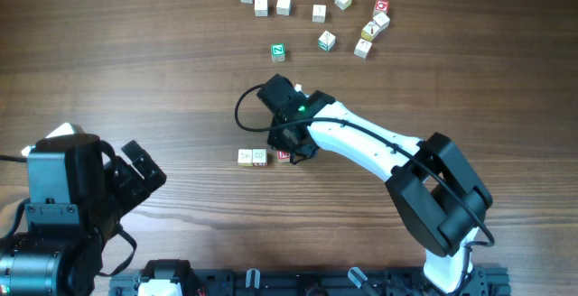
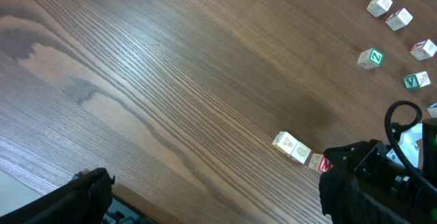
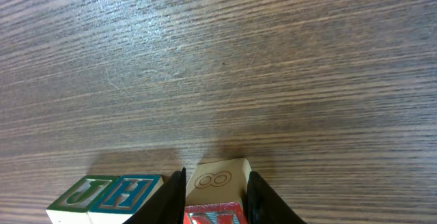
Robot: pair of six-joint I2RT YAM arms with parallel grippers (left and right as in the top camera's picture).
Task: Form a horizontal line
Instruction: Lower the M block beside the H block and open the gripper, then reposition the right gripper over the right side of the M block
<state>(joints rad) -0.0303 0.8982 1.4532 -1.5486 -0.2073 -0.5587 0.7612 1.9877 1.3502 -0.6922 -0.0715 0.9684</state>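
Observation:
Two cream-faced cubes (image 1: 245, 157) (image 1: 260, 157) lie side by side on the table, touching. A red-faced cube (image 1: 284, 155) with a white letter sits just right of them, in the same row. My right gripper (image 1: 292, 152) is down over it. In the right wrist view the fingers (image 3: 217, 200) press both sides of the red-faced cube (image 3: 217, 179), and the other two cubes (image 3: 109, 191) lie to its left. The row also shows in the left wrist view (image 2: 300, 152). My left gripper (image 1: 144, 171) is open and empty at the table's left front.
A green-faced cube (image 1: 278, 52) lies alone behind the row. Several loose white cubes (image 1: 319, 13) are scattered along the back edge, with a red-topped one (image 1: 381, 7) at the far right. The right arm (image 1: 379, 152) stretches diagonally from the front right.

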